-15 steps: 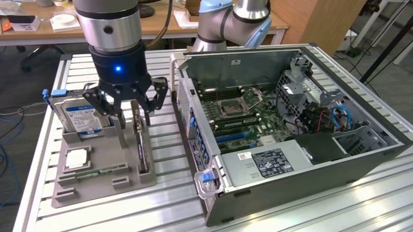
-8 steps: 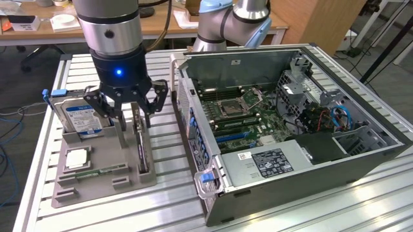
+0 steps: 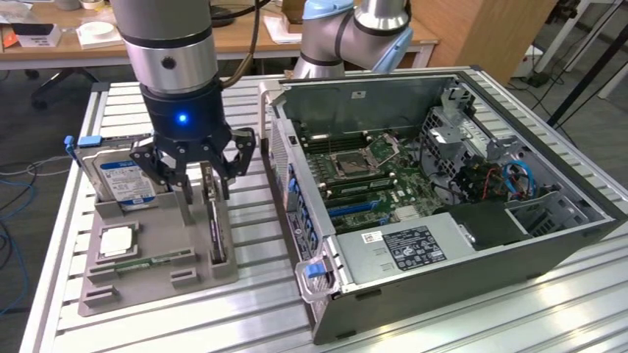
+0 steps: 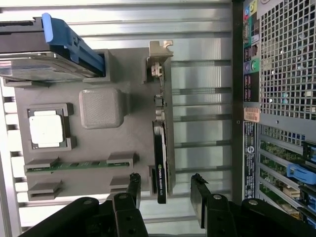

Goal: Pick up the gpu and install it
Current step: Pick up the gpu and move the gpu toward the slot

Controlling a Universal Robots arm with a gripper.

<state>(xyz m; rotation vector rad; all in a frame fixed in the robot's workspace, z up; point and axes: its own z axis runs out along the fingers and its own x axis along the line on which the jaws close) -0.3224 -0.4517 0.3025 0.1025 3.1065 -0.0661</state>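
gripper (image 4: 165,178): jaws apart, one each side of the gpu (image 4: 160,158), neither touching
gpu: on edge in a tray (image 4: 133,140) slot, near the case (image 3: 471,243)
handling: likely light, stiff, fragile; pinch the flat faces mid-length

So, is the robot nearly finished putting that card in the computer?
Not nearly. Nothing looks done yet: the card stands on edge in the gray holder. In hand: the open gripper straddles it, with gaps on both sides. Left: lifting it and fitting it into the open computer.
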